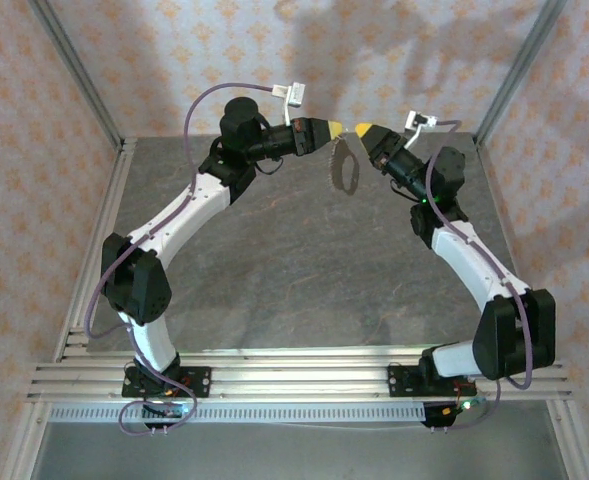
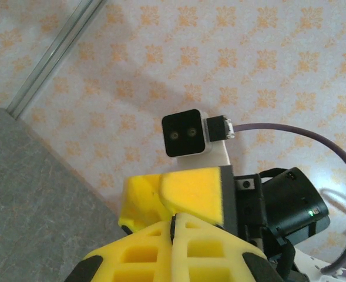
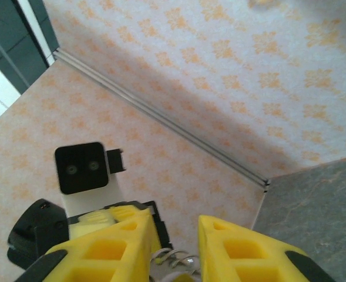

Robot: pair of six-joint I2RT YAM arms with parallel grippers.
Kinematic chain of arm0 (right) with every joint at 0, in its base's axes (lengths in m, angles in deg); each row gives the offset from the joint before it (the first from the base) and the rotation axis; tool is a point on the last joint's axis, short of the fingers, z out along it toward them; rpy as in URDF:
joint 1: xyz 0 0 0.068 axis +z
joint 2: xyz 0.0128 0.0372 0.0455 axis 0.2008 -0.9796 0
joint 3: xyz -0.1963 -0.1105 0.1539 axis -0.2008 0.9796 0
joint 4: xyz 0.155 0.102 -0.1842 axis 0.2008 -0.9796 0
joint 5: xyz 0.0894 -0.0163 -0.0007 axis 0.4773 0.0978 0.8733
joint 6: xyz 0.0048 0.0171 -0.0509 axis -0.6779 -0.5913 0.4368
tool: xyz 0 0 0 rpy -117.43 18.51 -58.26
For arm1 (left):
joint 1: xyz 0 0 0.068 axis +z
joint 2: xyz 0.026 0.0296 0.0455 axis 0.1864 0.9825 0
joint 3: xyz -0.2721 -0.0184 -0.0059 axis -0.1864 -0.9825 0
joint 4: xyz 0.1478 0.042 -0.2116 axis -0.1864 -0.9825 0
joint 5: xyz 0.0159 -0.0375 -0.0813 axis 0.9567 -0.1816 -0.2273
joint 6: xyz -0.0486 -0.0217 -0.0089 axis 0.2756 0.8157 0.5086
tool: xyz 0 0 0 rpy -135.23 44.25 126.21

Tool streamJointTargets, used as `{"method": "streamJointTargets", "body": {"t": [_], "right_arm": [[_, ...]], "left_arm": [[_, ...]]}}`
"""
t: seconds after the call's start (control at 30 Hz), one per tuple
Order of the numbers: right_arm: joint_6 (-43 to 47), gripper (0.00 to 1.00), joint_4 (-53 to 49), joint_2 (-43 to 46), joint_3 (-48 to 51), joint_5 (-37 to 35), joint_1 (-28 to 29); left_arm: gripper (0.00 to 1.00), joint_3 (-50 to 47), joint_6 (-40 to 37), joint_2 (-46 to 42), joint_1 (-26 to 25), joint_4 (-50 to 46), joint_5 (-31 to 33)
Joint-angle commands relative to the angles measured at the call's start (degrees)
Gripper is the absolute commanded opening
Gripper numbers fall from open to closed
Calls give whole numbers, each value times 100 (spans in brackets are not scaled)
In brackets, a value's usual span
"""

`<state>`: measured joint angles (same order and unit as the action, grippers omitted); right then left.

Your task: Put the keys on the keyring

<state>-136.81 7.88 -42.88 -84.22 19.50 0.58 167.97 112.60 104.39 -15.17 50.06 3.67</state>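
Observation:
High above the far middle of the table, my left gripper [image 1: 332, 131] and right gripper [image 1: 359, 130] meet tip to tip. The keyring [image 1: 345, 167], a thin beige oval loop, hangs just below the left tip. In the left wrist view the left gripper [image 2: 174, 226] is shut, with a thin dark sliver pinched between its pads. The right gripper's fingers [image 2: 190, 191] press close in front of it. My right gripper [image 3: 175, 226] stands open, and metal coils of the keyring [image 3: 175, 258] sit low in the gap. I cannot make out the keys.
The grey table [image 1: 304, 280] lies well beneath both grippers. Patterned walls close in the back and sides, and a metal frame post [image 1: 514, 70] rises at the far right corner. Purple cables [image 1: 209, 100] loop off both wrists.

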Motion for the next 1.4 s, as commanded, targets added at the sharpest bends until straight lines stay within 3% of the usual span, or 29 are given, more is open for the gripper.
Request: {"method": "streamJointTargets", "body": {"t": [0.0,0.57,1.37], "right_arm": [[-83,27,621,23,-285,33,158],[-12,27,631,-5,-95,35,287],[308,14,226,211,72,105,278]], "left_arm": [[0,-26,53,-265,-59,395,71],[0,76,62,-204,-85,384,71],[0,281,39,-63,-134,289,-12]]}}
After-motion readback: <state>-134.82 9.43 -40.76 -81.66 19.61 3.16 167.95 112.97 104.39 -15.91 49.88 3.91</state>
